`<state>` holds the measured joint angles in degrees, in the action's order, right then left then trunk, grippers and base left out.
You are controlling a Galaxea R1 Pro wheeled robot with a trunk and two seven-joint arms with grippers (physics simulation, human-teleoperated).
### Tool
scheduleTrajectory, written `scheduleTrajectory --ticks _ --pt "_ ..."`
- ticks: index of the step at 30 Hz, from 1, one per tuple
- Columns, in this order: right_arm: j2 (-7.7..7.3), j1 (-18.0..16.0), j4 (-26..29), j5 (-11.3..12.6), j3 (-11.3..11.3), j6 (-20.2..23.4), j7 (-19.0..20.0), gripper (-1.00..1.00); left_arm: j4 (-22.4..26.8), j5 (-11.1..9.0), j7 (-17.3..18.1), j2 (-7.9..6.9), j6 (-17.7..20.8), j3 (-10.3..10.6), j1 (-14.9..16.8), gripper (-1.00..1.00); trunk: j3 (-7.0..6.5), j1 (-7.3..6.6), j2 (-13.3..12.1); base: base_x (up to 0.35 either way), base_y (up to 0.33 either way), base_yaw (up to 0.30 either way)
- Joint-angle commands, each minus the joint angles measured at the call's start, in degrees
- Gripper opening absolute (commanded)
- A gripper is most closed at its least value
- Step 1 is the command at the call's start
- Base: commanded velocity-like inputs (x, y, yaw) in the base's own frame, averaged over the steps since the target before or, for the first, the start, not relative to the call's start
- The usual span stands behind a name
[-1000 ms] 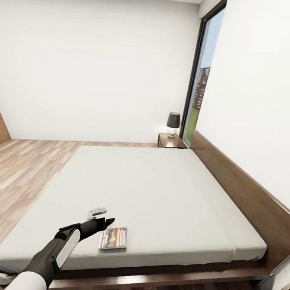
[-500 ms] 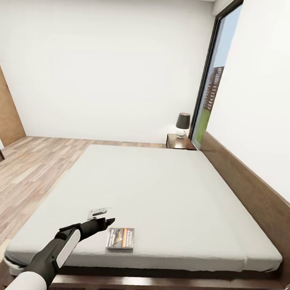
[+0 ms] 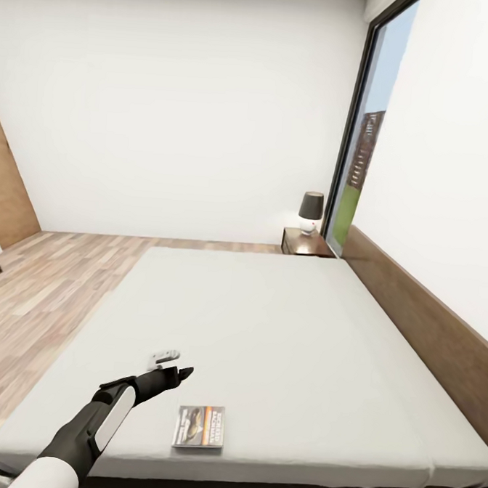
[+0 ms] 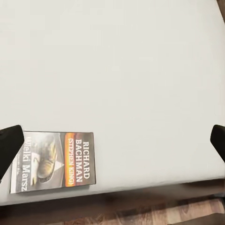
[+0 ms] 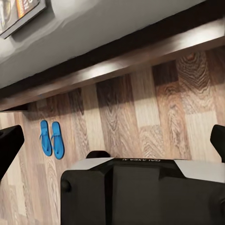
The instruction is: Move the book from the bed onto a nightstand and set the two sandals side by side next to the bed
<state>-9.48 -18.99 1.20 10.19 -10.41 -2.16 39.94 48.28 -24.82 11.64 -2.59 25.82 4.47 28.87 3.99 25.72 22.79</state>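
Bedroom interior, viewed from one side of the bed. Nearest item: left arm, black-and-white, extended over the near edge of the mattress, its left gripper (image 3: 179, 371) hovering just above the cover with nothing held; in the left wrist view its two dark fingertips (image 4: 9, 147) stand far apart at opposite edges, jaws released. Book (image 3: 200, 426), thin paperback with orange band and "Richard Bachman" lettering, lies flat on the bed (image 3: 267, 326) close to the near edge, just beside the left gripper and clear of it. Bed: large, pale grey-white cover, brown headboard (image 3: 428, 322) running along the right-hand wall. Right gripper (image 5: 112, 145): seen in the right wrist view only as dark fingertips at the two sides, spread wide and gripping nothing, poised above brown plank floor (image 5: 154, 108) beside the dark bed frame, with part of the robot's black-and-white base (image 5: 140, 192) below it. Two sandals (image 5: 51, 138), bright blue, lie side by side on the floor near the bed frame, almost touching. Far end: nightstand (image 3: 307, 242), dark reddish-brown, in the corner beyond the bed, bearing a small lamp (image 3: 310, 212) with a dark shade; tall dark-framed window (image 3: 368, 136) just beside it; tan wood wall panel (image 3: 7, 191) at the far left.
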Motion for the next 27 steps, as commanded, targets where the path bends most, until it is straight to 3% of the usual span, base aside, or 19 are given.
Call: scheduleTrajectory --ticks 1,10,18,27 --pt "-0.01 -0.07 -0.11 0.19 -0.07 -0.13 0.22 1.0 0.06 -0.32 -0.04 -0.05 0.26 0.1 0.04 1.0 0.13 0.06 0.12 0.201 0.0 0.0" --pt "-0.01 -0.04 -0.12 0.19 -0.05 -0.13 0.22 1.0 0.07 -0.32 -0.04 -0.05 0.23 0.1 0.04 1.0 0.13 0.06 0.12 0.067 0.0 0.0" --pt "-0.01 -0.05 -0.12 0.19 -0.06 -0.13 0.22 1.0 0.07 -0.32 -0.04 -0.05 0.26 0.1 0.04 1.0 0.13 0.06 0.12 0.217 0.0 0.0" --pt "-0.07 -0.05 -0.06 0.19 -0.09 -0.13 0.22 1.0 0.14 -0.32 0.0 -0.05 0.2 0.1 0.04 1.0 0.13 0.06 0.12 0.03 0.0 0.0"
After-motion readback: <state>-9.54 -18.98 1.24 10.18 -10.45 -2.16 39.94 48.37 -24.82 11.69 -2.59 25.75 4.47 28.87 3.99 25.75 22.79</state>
